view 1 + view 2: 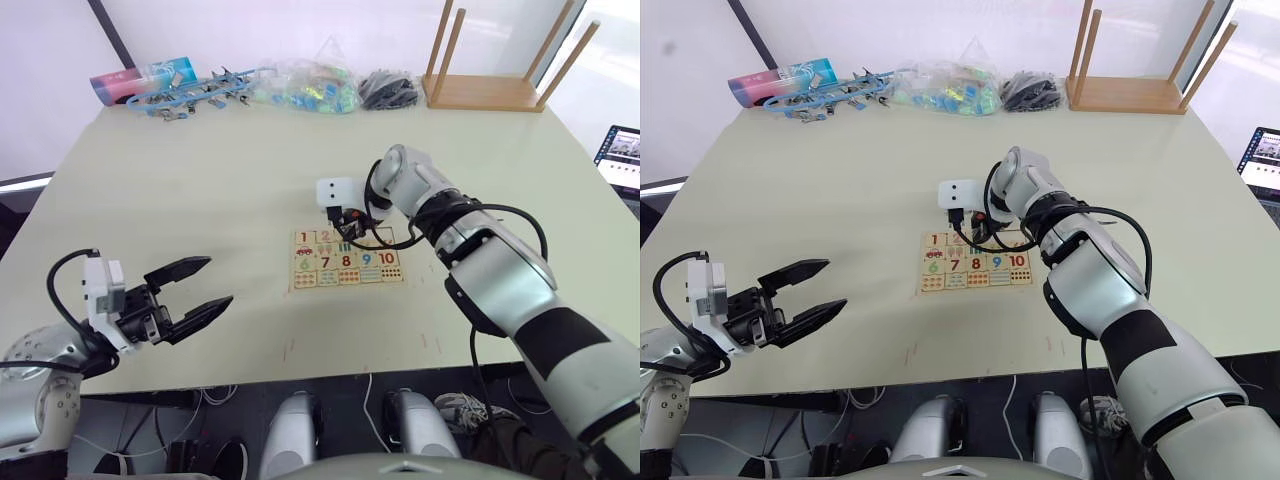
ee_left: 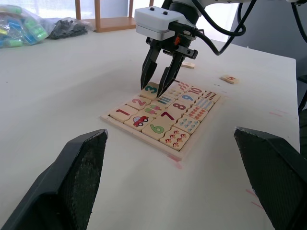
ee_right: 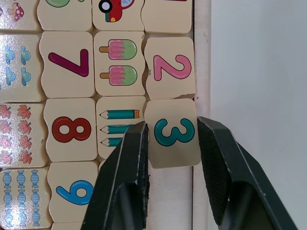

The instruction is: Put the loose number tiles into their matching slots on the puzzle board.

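The puzzle board (image 1: 297,284) lies mid-table, with tiles 6 to 10 in the second row from its near edge. Number tiles 1 (image 2: 121,112) and 2 (image 3: 172,67) sit in their slots along the far edge. My right gripper (image 3: 171,123) hangs over that edge, its fingers on either side of the teal 3 tile (image 3: 173,132). That tile lies slightly askew at its slot beside the 2. The adjoining slot (image 3: 168,191) is bare. Two loose tiles rest on the table beyond the board, a 5 (image 2: 229,79) and another (image 2: 188,65) whose digit I cannot read. My left gripper (image 1: 219,281) hovers open and empty near the table's front left.
Along the table's far edge lie a wooden stand (image 1: 490,90), bags of small parts (image 1: 310,85), a black bundle (image 1: 388,90) and blue clips (image 1: 190,95). A lit screen (image 1: 622,155) stands off the right side.
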### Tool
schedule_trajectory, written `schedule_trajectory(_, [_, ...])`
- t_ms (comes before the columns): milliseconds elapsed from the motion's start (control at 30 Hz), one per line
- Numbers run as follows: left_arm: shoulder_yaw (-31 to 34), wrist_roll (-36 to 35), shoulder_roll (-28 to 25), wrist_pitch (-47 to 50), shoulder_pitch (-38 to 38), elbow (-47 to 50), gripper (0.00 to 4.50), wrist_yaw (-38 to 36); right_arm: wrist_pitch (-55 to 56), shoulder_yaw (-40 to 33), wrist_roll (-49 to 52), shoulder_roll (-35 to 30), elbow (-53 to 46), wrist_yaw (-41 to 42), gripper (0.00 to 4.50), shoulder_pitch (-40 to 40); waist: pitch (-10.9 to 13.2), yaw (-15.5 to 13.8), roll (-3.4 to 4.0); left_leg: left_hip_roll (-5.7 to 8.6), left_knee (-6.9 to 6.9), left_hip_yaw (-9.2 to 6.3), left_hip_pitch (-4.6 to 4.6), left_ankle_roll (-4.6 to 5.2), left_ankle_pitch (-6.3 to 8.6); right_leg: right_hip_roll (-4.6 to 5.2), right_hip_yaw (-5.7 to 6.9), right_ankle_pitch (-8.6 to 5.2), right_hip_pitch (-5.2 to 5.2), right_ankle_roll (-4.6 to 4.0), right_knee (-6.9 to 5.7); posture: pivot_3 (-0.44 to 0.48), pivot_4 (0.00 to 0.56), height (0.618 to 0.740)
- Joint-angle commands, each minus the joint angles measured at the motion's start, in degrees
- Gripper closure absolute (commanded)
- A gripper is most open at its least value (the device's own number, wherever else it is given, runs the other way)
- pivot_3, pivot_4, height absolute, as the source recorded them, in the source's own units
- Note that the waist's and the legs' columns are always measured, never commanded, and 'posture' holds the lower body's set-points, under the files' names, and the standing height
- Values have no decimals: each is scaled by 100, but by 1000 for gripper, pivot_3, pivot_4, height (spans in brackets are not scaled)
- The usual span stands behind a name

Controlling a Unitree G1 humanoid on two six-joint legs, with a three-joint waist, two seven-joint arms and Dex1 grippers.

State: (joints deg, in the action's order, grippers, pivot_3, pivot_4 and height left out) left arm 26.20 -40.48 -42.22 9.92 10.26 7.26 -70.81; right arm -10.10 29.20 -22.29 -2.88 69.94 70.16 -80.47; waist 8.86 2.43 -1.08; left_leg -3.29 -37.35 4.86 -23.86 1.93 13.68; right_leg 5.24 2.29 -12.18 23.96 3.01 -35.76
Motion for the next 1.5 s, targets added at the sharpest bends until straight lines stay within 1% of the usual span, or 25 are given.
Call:
schedule_trajectory(33, [58,-4,-34,-18,-22,145,0,6,2,-45,-41,6,16,-46,1552,-17,-1,2,-1,0,0,0,0,0,0,0,0,0,0,0,0,0,150,737])
schedule_trajectory(67, [59,-4,-35,-17,-22,143,0,5,0,-47,-42,7,19,-46,1200,-17,-1,2,-1,0,0,0,1,0,0,0,0,0,0,0,0,0,150,737])
schedule_trajectory(367, [80,-10,-65,-6,-41,119,0,-20,-36,-147,26,-20,-12,56,1200,-101,0,2,-1,0,0,0,1,-1,1,0,0,0,0,0,-1,0,150,737])
schedule_trajectory(700, [97,-10,-74,-8,-6,116,0,-49,42,-344,178,-248,-219,326,1200,-174,0,6,-1,0,1,1,-1,1,-1,0,0,0,0,0,1,0,150,737])
schedule_trajectory(833, [96,-7,-85,-22,-30,69,0,-84,134,-737,501,-561,-452,355,1200,-38,1,-5,-2,0,2,1,-2,1,-1,-1,0,0,-1,0,0,0,150,737])
schedule_trajectory(967, [89,-2,-92,-26,-54,33,0,-109,136,-999,739,-703,-695,246,1200,176,-1,-2,-6,1,2,1,-3,1,-1,1,0,0,-1,0,4,0,150,737])
schedule_trajectory(1000, [76,5,-94,-25,-72,19,0,-113,106,-1083,811,-744,-781,173,1393,247,-3,2,-9,1,2,1,-3,1,-1,1,0,0,-2,0,4,0,150,737])
schedule_trajectory(1067, [50,16,-101,-19,-128,-13,0,-118,33,-1183,910,-848,-1012,123,1998,428,-8,-2,-18,0,3,1,-3,1,-1,0,0,0,-2,0,1,0,150,737])
schedule_trajectory(1100, [39,22,-104,-16,-151,-27,0,-125,-11,-1218,956,-894,-1149,114,2359,532,-9,-4,-18,0,3,1,-3,2,-2,0,0,0,-2,0,0,0,150,737])
schedule_trajectory(1133, [27,29,-106,-14,-175,-42,0,-132,-34,-1252,1016,-928,-1292,118,2974,636,-10,-5,-21,0,3,1,-3,2,-2,0,0,1,-2,0,0,0,150,737])
schedule_trajectory(1167, [20,34,-107,-14,-190,-52,0,-138,-61,-1269,1061,-950,-1410,118,3331,712,-11,-3,-23,0,3,2,-3,2,-2,0,0,1,-3,1,0,0,150,737])
schedule_trajectory(1200, [10,43,-107,-16,-209,-68,0,-149,-115,-1270,1086,-981,-1545,99,3865,803,-13,0,-25,0,2,2,-3,2,-2,0,0,1,-2,1,0,0,150,737])
schedule_trajectory(1233, [3,51,-107,-17,-228,-82,0,-157,-161,-1266,1100,-1009,-1667,85,4203,885,-13,0,-25,0,2,3,-3,2,-2,0,0,1,-2,1,0,0,150,737])
schedule_trajectory(1267, [-4,60,-105,-19,-247,-99,0,-164,-205,-1257,1107,-1030,-1765,71,4421,944,-14,-2,-27,0,3,2,-3,2,-2,0,0,1,-2,1,0,0,150,737])
schedule_trajectory(1400, [-40,101,-91,-20,-343,-173,0,-204,-498,-1302,1236,-1180,-2540,-58,4421,1517,-16,-10,-30,0,3,1,-2,2,-2,0,0,1,-3,1,1,0,150,737])
schedule_trajectory(1500, [-58,111,-92,-21,-384,-203,0,-215,-649,-1255,1257,-1255,-2906,-132,4421,1775,-17,-7,-32,0,2,3,-2,3,-2,1,-1,1,-4,2,0,0,150,737])
